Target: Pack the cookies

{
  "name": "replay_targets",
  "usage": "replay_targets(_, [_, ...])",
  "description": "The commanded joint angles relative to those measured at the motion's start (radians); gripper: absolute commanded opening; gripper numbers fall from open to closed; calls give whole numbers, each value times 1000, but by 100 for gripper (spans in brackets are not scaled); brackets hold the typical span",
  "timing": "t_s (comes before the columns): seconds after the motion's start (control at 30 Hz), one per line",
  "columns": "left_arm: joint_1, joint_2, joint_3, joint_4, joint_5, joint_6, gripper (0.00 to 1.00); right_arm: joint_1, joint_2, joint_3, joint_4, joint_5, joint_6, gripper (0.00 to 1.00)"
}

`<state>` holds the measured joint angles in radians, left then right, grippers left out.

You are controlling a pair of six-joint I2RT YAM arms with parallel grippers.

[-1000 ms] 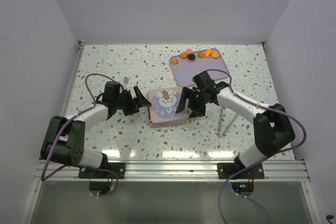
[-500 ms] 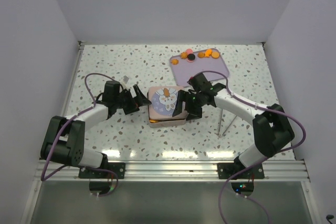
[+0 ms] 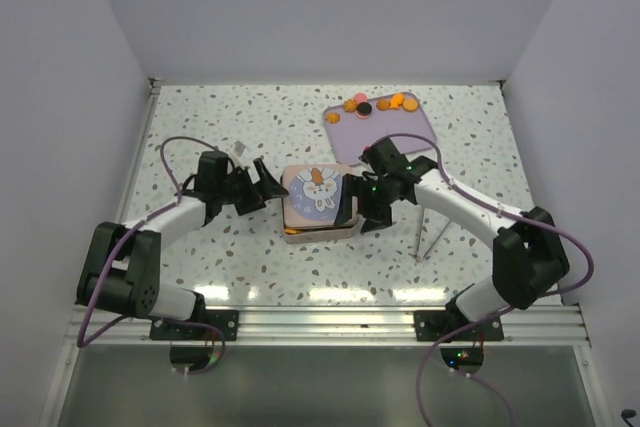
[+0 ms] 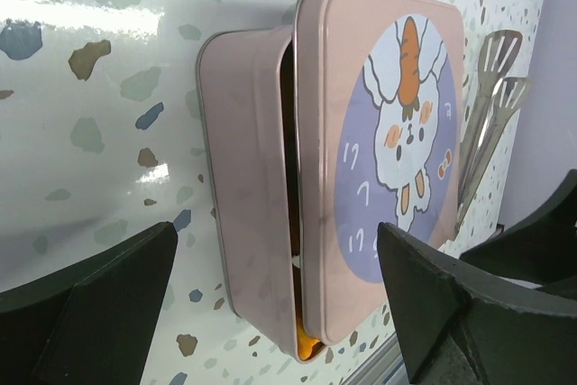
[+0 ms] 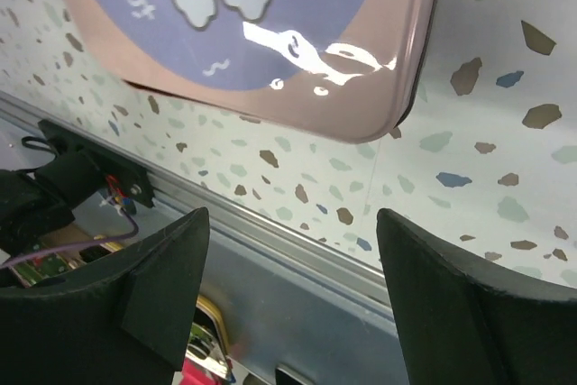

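Observation:
A pink square tin stands mid-table with its rabbit-picture lid lying on it, askew. In the left wrist view the lid stands off the tin's base, and an orange cookie shows in the gap. More cookies, orange, one dark and one pink, lie on the far edge of a lilac tray. My left gripper is open and empty at the tin's left side. My right gripper is open and empty at the lid's right edge.
Metal tongs lie on the table right of the tin, under my right arm, and also show in the left wrist view. The table's front rail shows in the right wrist view. White walls close in three sides.
The lid has shifted slightly back on the tin and still lies askew on it. My right gripper has followed at its right edge. My left gripper has barely moved.

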<state>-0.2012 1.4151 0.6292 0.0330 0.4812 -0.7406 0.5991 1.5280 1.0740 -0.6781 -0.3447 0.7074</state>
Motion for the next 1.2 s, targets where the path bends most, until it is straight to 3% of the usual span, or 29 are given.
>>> replay_targets(0.0, [6, -36, 52, -1, -13, 14, 98, -16, -97, 98, -89, 41, -45, 78])
replay_targets(0.13, [6, -51, 67, -16, -10, 20, 98, -114, -112, 174, -94, 70, -46, 77])
replay_targets(0.3, [6, -71, 93, -66, -15, 33, 98, -235, 23, 256, -41, 36, -28, 72])
replay_targets(0.63, [6, -146, 104, -143, -21, 60, 98, -240, 335, 543, -31, 133, 36, 71])
replay_targets(1.17, [8, -286, 63, -243, -4, 73, 99, -225, 546, 622, 28, 156, 116, 69])
